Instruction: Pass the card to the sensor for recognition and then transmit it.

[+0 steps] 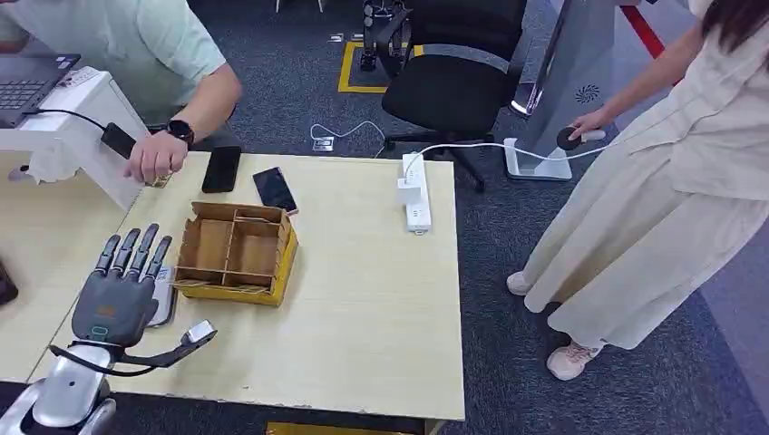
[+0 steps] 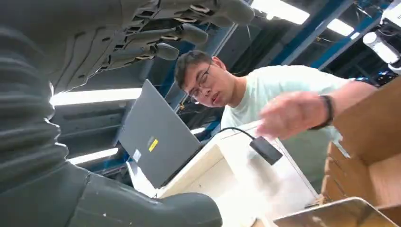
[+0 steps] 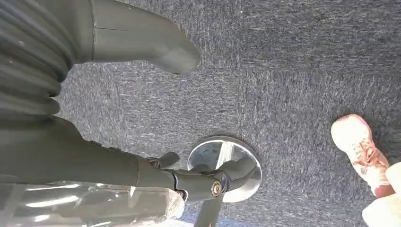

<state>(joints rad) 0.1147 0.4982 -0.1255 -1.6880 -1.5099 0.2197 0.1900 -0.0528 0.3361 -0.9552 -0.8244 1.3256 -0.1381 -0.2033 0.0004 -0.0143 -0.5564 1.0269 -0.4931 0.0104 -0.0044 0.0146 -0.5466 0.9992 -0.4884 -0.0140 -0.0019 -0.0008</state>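
My left hand (image 1: pixel 118 294) hovers flat over the light wooden table (image 1: pixel 363 308), fingers straight and spread, thumb out to the side, holding nothing. A silvery flat tray (image 1: pixel 166 297) lies partly hidden under its fingers, and its edge (image 2: pixel 331 213) shows in the left wrist view. No card can be made out on it. The small black sensor (image 1: pixel 118 139) on a cable sits on a white stand (image 1: pixel 82 127) at the far left, also seen as sensor (image 2: pixel 265 150). A person's hand (image 1: pixel 156 156) is right beside it. My right hand (image 3: pixel 156 45) hangs over the carpet, holding nothing.
A compartmented cardboard box (image 1: pixel 238 254) stands just right of my left hand. Two dark phones (image 1: pixel 221 169) (image 1: pixel 274 188) lie behind it, and a white power strip (image 1: pixel 415 195) is at the table's far right. A laptop (image 1: pixel 27 82) tops the stand. A second person (image 1: pixel 671 181) stands to the right.
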